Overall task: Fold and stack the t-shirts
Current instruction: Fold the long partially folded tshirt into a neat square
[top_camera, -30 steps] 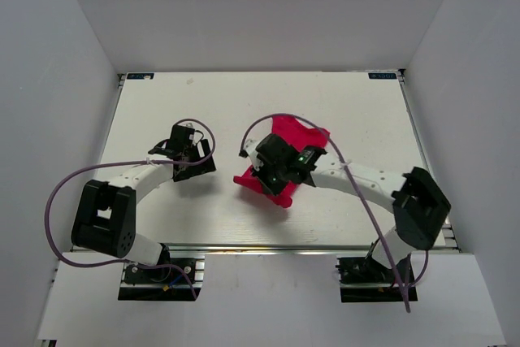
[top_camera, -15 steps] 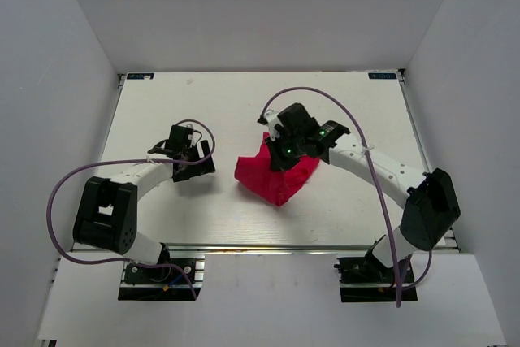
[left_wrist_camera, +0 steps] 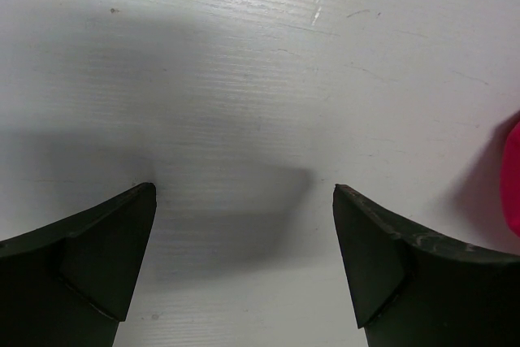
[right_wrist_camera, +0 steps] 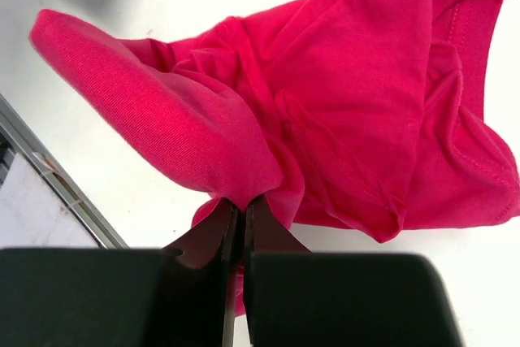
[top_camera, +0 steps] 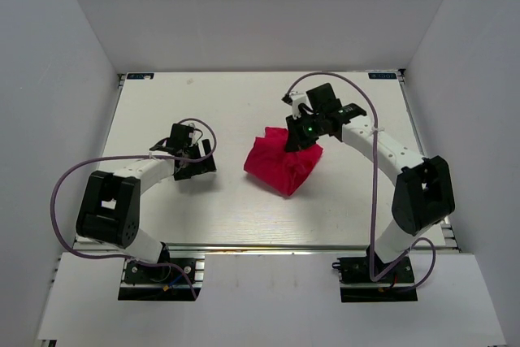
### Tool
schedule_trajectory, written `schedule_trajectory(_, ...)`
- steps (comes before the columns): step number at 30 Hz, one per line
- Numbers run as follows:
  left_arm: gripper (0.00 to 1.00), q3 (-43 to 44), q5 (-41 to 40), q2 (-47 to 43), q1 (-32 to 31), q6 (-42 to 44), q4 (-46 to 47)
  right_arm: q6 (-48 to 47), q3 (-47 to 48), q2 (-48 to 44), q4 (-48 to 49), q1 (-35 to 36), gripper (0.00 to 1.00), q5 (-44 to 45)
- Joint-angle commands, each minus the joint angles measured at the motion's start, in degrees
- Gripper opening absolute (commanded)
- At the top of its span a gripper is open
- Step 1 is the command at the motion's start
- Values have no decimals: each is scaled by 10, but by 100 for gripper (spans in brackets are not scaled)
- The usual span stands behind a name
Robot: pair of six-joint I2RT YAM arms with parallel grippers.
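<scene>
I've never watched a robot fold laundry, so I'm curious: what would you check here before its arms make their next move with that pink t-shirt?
1. Right pincer shut on the t-shirt: ok, a fold of cloth is pinched.
2. Left pincer open and empty: ok.
3. Left pincer apart from the cloth: ok, it is over bare table.
4. T-shirt lying flat, ready for folding: not ok, it is bunched up.
5. Which part of the t-shirt is gripped: cannot tell.
</scene>
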Motion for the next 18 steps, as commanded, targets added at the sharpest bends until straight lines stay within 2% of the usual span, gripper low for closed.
schedule_trajectory(1, 100, 12, 12, 3, 3, 9, 6, -24, 44, 12, 21, -36, 0, -68)
schedule_trajectory(11, 100, 22, 23, 25, 3, 20, 11, -44, 81, -10, -9, -55, 0, -220)
schedule_trajectory(18, 100, 33, 35, 47, 3, 25, 17, -35, 82, -17, -10, -67, 0, -176)
